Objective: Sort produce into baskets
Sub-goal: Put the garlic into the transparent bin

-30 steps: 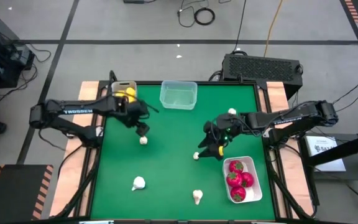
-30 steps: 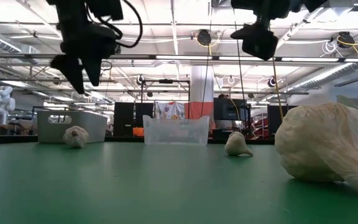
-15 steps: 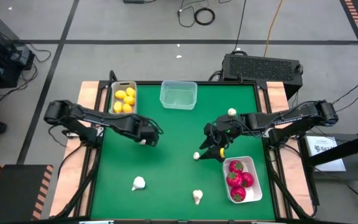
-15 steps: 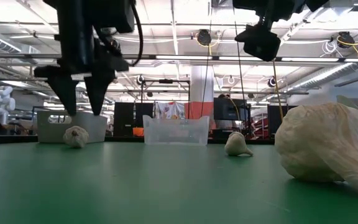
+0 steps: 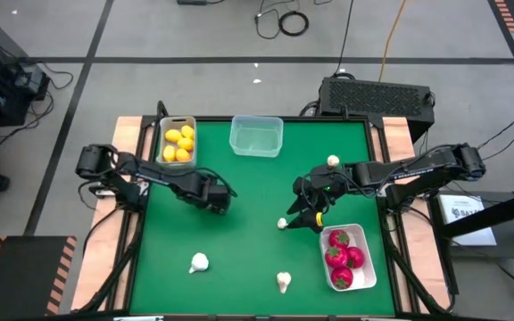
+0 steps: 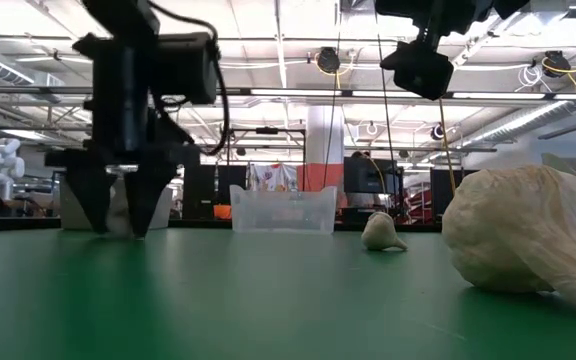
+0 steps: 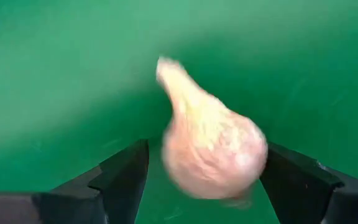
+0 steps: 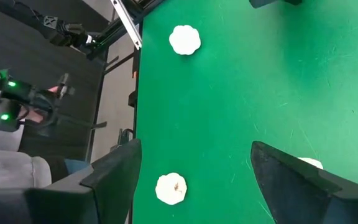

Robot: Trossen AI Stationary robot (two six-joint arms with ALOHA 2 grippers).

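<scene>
Left gripper (image 7: 204, 180) open astride a garlic bulb (image 7: 211, 149), stem toward eleven o'clock; looks light, rigid — pinch the fat belly.

A: From overhead you can't see the garlic bulb (image 7: 213, 155); the left tool (image 5: 214, 198) covers it, and your wrist view shows it blurred.

B: And low down, the big bulb (image 6: 528, 240) runs off the picture's right edge.
</scene>
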